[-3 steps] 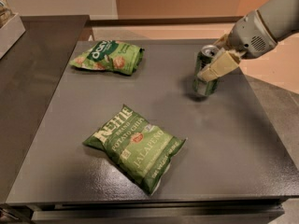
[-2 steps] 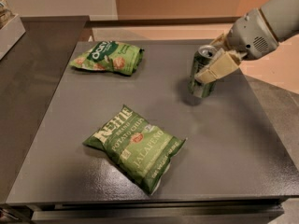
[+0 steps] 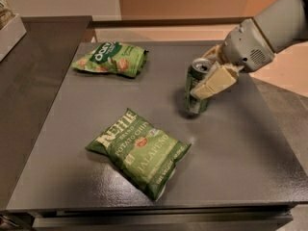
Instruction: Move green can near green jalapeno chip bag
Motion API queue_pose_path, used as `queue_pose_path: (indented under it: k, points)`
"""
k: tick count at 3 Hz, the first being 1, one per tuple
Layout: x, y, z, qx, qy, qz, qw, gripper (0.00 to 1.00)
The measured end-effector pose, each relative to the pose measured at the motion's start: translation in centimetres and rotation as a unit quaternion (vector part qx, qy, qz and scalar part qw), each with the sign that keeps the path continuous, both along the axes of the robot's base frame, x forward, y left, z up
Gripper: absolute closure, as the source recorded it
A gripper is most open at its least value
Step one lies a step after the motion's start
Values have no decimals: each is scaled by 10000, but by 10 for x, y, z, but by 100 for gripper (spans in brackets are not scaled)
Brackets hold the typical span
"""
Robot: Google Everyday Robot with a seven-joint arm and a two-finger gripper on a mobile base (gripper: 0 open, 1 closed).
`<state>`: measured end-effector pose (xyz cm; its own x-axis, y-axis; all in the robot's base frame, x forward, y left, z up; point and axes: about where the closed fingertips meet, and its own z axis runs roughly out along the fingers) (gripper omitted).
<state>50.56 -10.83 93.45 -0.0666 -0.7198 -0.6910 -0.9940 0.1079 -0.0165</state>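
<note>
The green can, dark green with a silver top, is upright at the table's right middle. My gripper comes in from the upper right and is shut on it, with one pale finger across the can's near side. I cannot tell whether the can rests on the table or hangs just above it. The green jalapeno chip bag lies flat near the front middle, below and to the left of the can, with a gap between them.
A smaller, lighter green bag lies at the back left. The grey table ends at its front edge near the bottom. A lower grey counter runs along the left, with a white box on it.
My gripper has carried the green can a short way left and toward the front, closer to the jalapeno chip bag. The two bags have not moved.
</note>
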Motion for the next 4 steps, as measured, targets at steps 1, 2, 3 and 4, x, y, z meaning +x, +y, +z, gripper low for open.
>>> queue_pose_path:
  k: [1, 2, 3, 4]
  points:
    - [-9, 8, -8, -24, 33, 128, 9999, 100]
    - [-15, 13, -14, -26, 26, 208, 9998, 100]
    - [-20, 19, -19, 61, -78, 248, 9996, 75]
    - [-22, 23, -22, 88, -101, 271, 9995, 53]
